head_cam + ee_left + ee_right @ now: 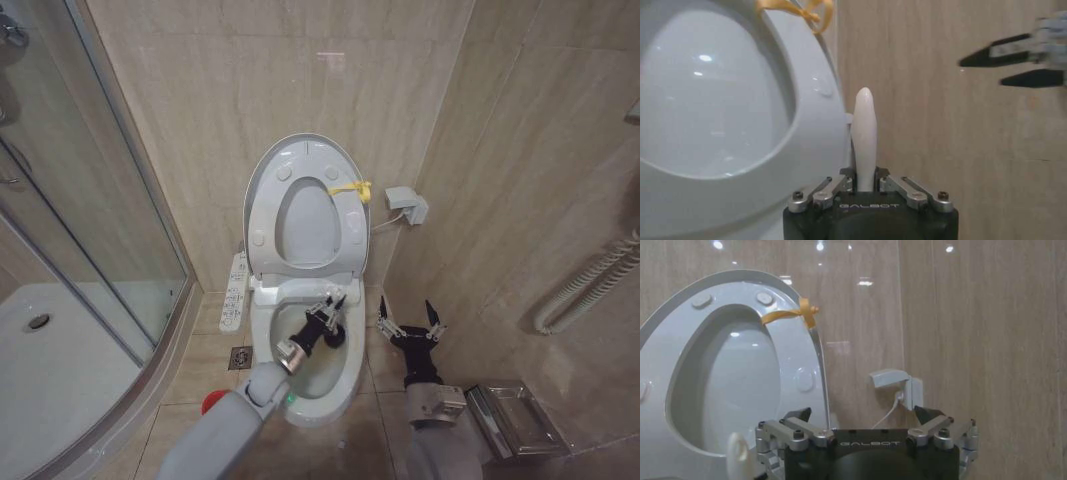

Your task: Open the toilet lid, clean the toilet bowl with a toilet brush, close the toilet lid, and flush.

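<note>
Scrubbing: left gripper [333, 306] at frame centre clamped the toilet brush [865, 135] over the toilet bowl [345, 385].
Idle: right gripper [411, 319], spread, empty, lower right.
Done: toilet lid [300, 150] raised.
Left: closing, flushing.

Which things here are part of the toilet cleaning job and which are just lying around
In use:
toilet lid, raised
toilet bowl
toilet brush, in left gripper
right gripper, open beside the bowl

Lying about:
shower enclosure
wall plug
metal tray
</note>
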